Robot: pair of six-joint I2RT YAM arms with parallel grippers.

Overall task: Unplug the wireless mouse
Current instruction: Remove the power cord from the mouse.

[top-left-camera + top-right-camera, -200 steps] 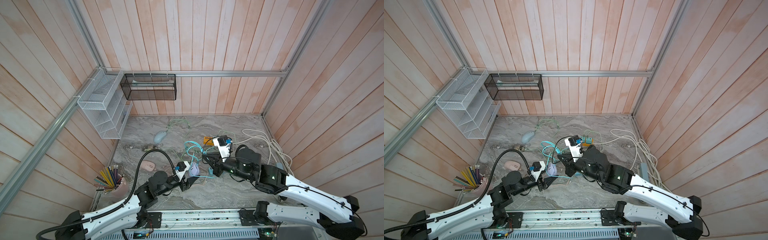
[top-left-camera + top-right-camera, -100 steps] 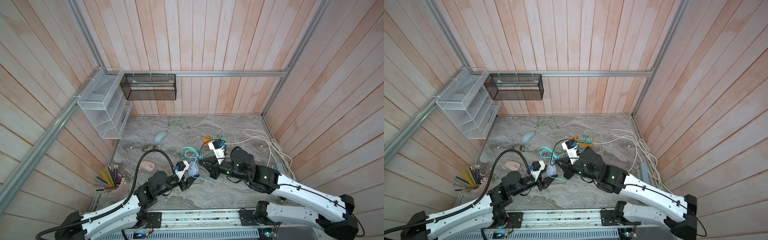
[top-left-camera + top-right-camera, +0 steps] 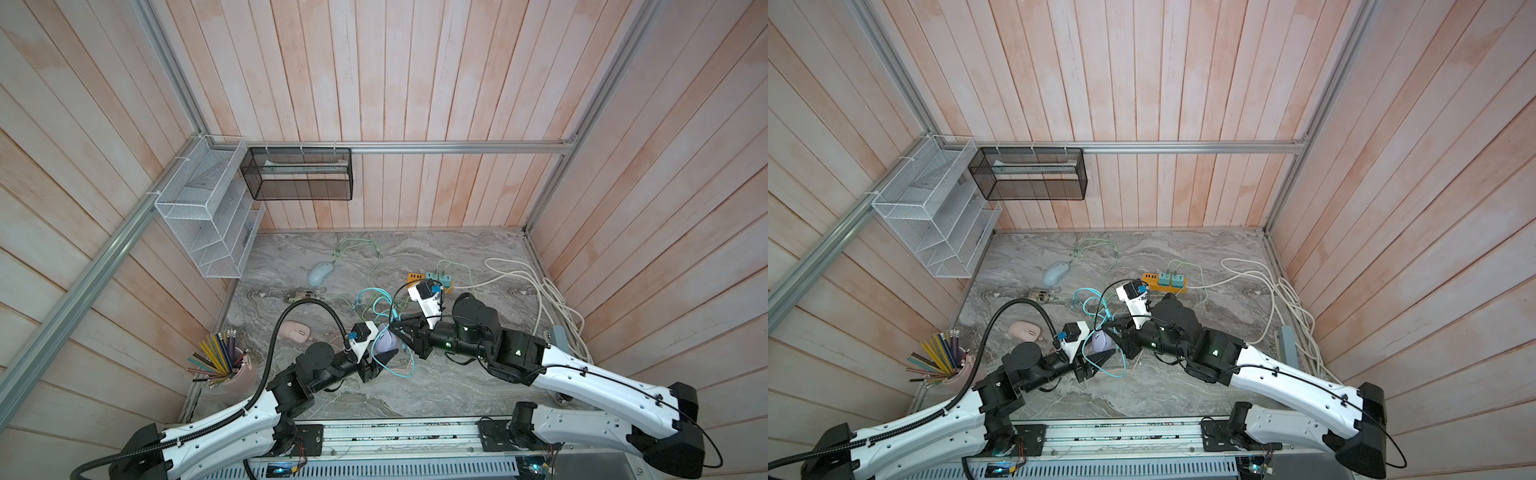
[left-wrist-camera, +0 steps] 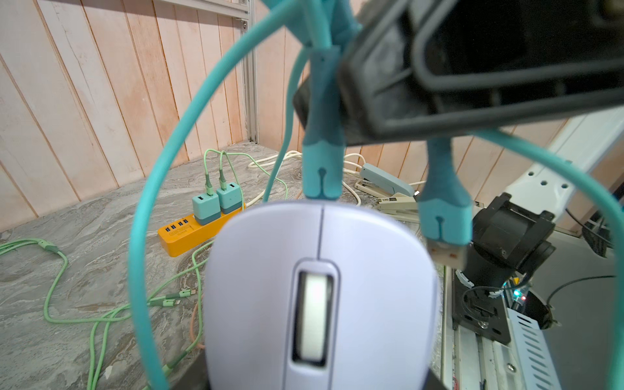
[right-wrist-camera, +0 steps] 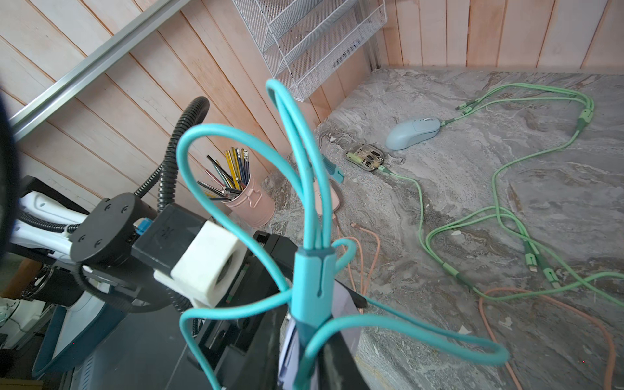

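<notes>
The wireless mouse (image 3: 385,341) is lilac with a white scroll wheel (image 4: 312,317). My left gripper (image 3: 386,347) is shut on its sides near the table's front, and in both top views it hides part of the mouse (image 3: 1101,343). A teal plug (image 4: 320,169) sits at the mouse's nose, with teal cable (image 3: 376,301) looping around it. My right gripper (image 3: 397,328) reaches in from the right. Its fingers stand slightly open on either side of that plug (image 5: 312,273). A second teal connector (image 4: 445,216) hangs loose beside it.
An orange power strip (image 3: 419,277) with two teal chargers lies behind the right arm. Green cables (image 3: 357,249), a light blue mouse (image 3: 320,273), a pink mouse (image 3: 296,331), a pencil cup (image 3: 232,374), a white cable coil (image 3: 540,291) and a stapler (image 3: 559,336) lie around.
My right arm has swung left, up to the nose of the mouse, and its jaws have parted a little. The left arm and the mouse have not moved.
</notes>
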